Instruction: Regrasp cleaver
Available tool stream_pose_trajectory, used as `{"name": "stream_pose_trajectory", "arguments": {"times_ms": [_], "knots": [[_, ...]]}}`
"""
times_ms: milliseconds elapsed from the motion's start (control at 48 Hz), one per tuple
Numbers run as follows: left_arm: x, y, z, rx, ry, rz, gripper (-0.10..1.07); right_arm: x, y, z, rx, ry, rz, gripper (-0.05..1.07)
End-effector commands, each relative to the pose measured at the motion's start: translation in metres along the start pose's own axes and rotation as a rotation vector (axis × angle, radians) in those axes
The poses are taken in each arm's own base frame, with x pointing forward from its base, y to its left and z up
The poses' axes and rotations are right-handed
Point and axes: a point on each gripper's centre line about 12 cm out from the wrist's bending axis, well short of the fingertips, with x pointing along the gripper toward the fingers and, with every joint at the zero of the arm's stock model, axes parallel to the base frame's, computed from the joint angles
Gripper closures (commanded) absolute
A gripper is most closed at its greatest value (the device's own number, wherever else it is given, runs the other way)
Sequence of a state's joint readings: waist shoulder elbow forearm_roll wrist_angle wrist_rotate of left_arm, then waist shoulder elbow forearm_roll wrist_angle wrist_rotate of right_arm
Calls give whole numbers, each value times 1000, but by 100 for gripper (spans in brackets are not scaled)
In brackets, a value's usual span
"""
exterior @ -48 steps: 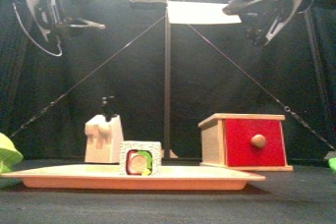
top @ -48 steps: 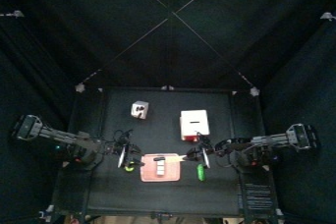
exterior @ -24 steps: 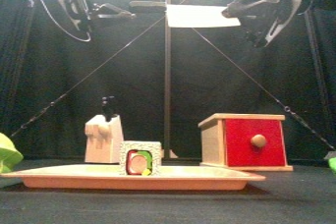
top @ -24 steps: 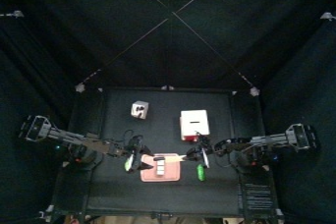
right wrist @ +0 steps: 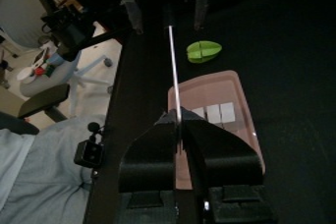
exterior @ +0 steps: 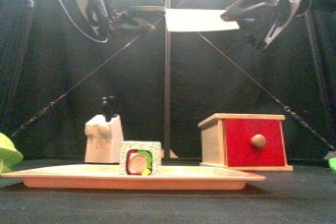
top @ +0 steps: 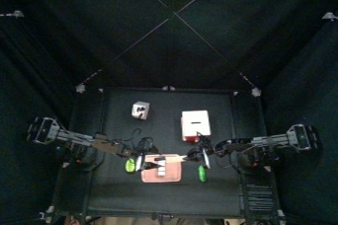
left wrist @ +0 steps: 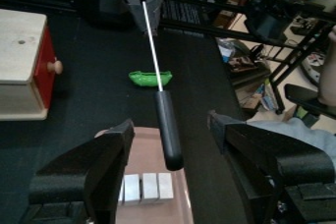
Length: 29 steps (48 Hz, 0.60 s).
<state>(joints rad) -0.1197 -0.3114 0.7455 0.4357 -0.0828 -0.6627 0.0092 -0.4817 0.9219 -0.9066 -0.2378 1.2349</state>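
Observation:
The cleaver (exterior: 203, 18) hangs high over the table, its pale blade upright and its black handle (left wrist: 167, 135) pointing toward the left arm. My right gripper (right wrist: 175, 138) is shut on the blade, which shows as a thin bright line (right wrist: 174, 66) between its jaws. My left gripper (left wrist: 171, 125) stands wide open, and the handle's end lies between its jaws without touching either. In the front view the left gripper (exterior: 116, 17) is just left of the handle and the right gripper (exterior: 250, 7) just right of the blade.
Below the grippers lies a pink tray (exterior: 79, 178) with a sushi roll (exterior: 140, 157). A white knife block (exterior: 101, 138) and a wooden box with a red side (exterior: 246, 140) stand behind it. Green pieces (top: 130, 166) (top: 201, 173) lie beside the tray.
My left arm has swung right, bringing its open jaws up to and around the cleaver's handle. The right gripper and the cleaver have stayed in place.

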Motion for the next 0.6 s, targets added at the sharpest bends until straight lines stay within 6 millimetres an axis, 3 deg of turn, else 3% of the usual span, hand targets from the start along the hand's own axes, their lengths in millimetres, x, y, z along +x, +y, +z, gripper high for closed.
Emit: {"name": "stream_pose_trajectory", "arguments": {"times_ms": [0, 312, 396, 583], "knots": [[0, -2, 13, 2, -30, -3, 3, -1, 3, 13, -3, -36, 11, 84], [0, 4, 11, -19, -25, 13, 8, 0, 3, 13, -3, -36, 11, 84], [1, 4, 10, -17, -22, 14, 16, 0, 3, 13, -5, -36, 11, 84], [1, 5, 6, -10, -11, 16, 49, 2, 3, 15, -7, -36, 12, 84]]}}
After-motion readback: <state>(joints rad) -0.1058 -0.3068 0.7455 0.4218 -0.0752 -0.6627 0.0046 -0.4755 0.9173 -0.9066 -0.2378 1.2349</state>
